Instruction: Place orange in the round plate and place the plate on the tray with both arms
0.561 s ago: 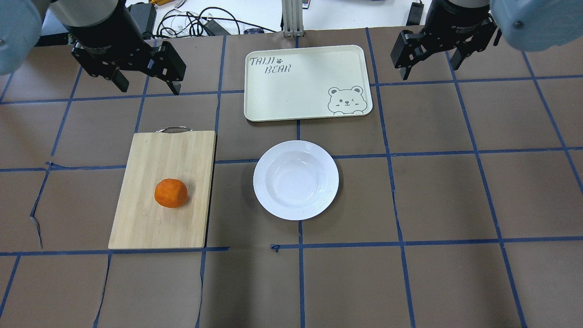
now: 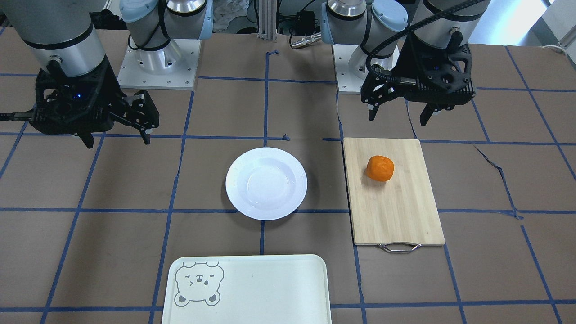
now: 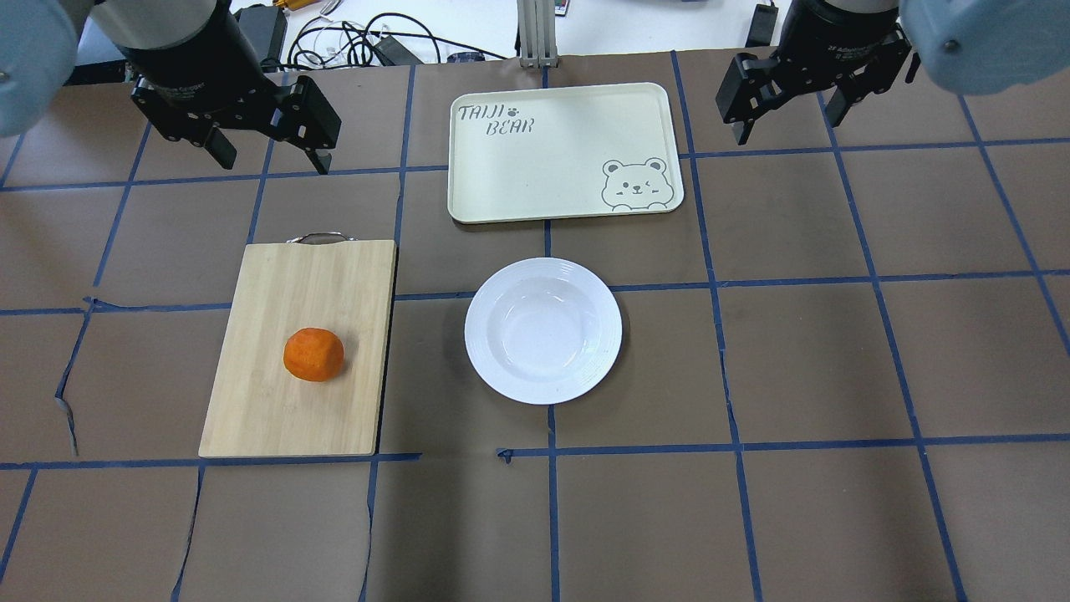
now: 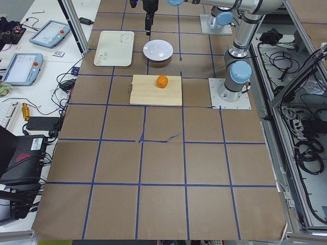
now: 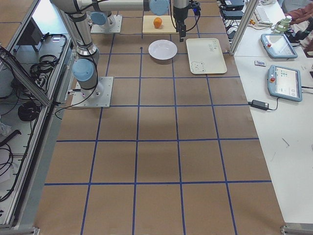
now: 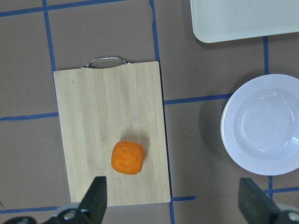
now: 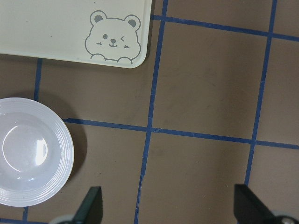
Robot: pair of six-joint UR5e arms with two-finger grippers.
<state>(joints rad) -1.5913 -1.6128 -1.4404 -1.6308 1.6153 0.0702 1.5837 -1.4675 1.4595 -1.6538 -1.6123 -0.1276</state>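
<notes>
The orange [image 3: 313, 354] rests on a bamboo cutting board [image 3: 297, 401] at the table's left. An empty white round plate [image 3: 543, 331] sits at the centre. Beyond it lies the cream tray [image 3: 552, 159] with its bear drawing, nothing on it. My left gripper [image 3: 272, 159] hangs open above the table, high over the board with the orange. In the left wrist view the orange [image 6: 128, 157] lies below, between the open fingers [image 6: 98, 198]. My right gripper [image 3: 786, 125] is open and holds nothing, to the right of the tray.
The cutting board's metal handle [image 3: 318, 238] points toward the far side. Cables and a metal post [image 3: 535, 33] lie beyond the table's far edge. Brown paper with blue tape lines covers the table [image 3: 752, 502].
The right gripper has not moved. The left gripper, orange, plate and tray are where they were.
</notes>
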